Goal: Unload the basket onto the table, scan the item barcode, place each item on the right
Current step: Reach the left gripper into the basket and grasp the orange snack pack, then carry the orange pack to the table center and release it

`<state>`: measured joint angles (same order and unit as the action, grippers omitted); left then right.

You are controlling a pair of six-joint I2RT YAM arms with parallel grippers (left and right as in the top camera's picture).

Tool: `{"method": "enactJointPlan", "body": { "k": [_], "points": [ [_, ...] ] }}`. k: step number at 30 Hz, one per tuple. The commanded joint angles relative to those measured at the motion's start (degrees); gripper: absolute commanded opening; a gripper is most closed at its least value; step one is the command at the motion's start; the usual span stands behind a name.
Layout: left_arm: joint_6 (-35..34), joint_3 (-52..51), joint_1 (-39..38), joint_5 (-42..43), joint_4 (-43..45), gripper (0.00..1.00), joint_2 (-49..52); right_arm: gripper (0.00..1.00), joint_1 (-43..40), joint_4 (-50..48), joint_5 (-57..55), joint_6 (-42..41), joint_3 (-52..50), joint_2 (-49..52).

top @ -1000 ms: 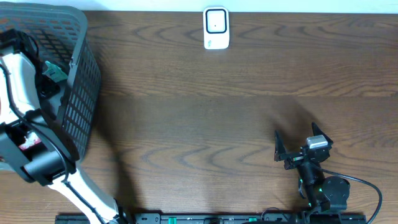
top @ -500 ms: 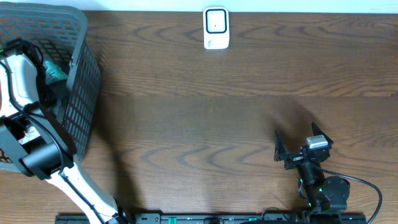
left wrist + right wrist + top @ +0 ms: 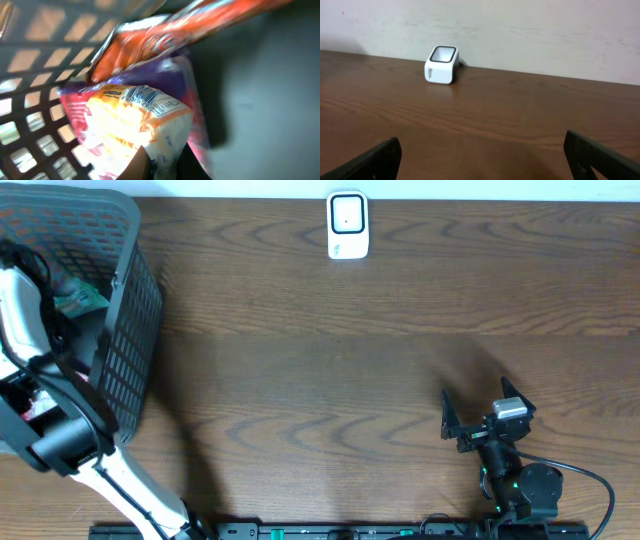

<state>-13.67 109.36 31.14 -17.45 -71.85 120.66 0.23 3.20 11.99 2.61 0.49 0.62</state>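
**A:** Starting at the left, where is the item?

**B:** It's inside the grey basket at the left end of the table. The left arm reaches down into it. In the wrist view, the left gripper is closed narrow. It seems to pinch the lower corner of a purple, white and yellow snack packet, which lies beside an orange packet.

**A:** So which step is this?

**B:** The pick, I'd say. The packet is gripped but not yet lifted out.

**A:** And further right?

**B:** The white barcode scanner stands at the far edge, near the middle and well apart from the basket. The right gripper sits near the front right, jaws wide and holding nothing.

**A:** What does the next move call for?

**B:** Probably lifting the packet clear of the basket wall without dragging the orange one along. Then it needs carrying to the scanner with its printed code turned toward the window.
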Motion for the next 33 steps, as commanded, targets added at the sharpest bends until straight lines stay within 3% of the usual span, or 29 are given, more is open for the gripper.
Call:
{"method": "enactJointPlan", "body": {
  "k": [1,6,8,11,13,19,22,24,29,33],
  "points": [
    [-0.59,7.17,-0.96,11.80,3.06,0.07,-10.84,0.99,-0.68,0.15,-0.07,0.68,-0.17,-0.31],
    [-1.64,7.67,-1.03,25.53,14.69,0.07,-26.86,0.99,-0.68,0.15,-0.07,0.68,-0.17,-0.31],
    [-1.66,7.67,-1.33,37.00,19.26,0.07,-34.32,0.99,-0.68,0.17,-0.07,0.68,-0.17,-0.31],
    [-5.44,7.67,-4.20,51.74,24.92,0.07,-38.34,0.99,-0.68,0.15,-0.07,0.68,-0.17,-0.31],
    [-6.45,7.67,-8.52,54.49,26.36,0.07,-39.06,0.99,-0.68,0.15,-0.07,0.68,-0.17,-0.31],
    [-1.16,5.46,-29.11,53.57,23.91,0.07,-34.77,0.99,-0.68,0.15,-0.07,0.68,-0.17,-0.31],
    [-1.18,5.33,-38.34,47.21,20.39,0.07,-29.49,0.99,-0.68,0.15,-0.07,0.68,-0.17,-0.31],
    [-2.10,5.33,-45.48,37.57,18.64,0.07,-23.91,0.99,-0.68,0.15,-0.07,0.68,-0.17,-0.31],
    [-2.08,5.33,-54.01,26.71,16.61,0.07,-14.86,0.99,-0.68,0.15,-0.07,0.68,-0.17,-0.31],
    [-2.93,5.33,-58.58,25.31,17.11,0.07,-6.84,0.99,-0.68,0.15,-0.07,0.68,-0.17,-0.31]
  ]
}}
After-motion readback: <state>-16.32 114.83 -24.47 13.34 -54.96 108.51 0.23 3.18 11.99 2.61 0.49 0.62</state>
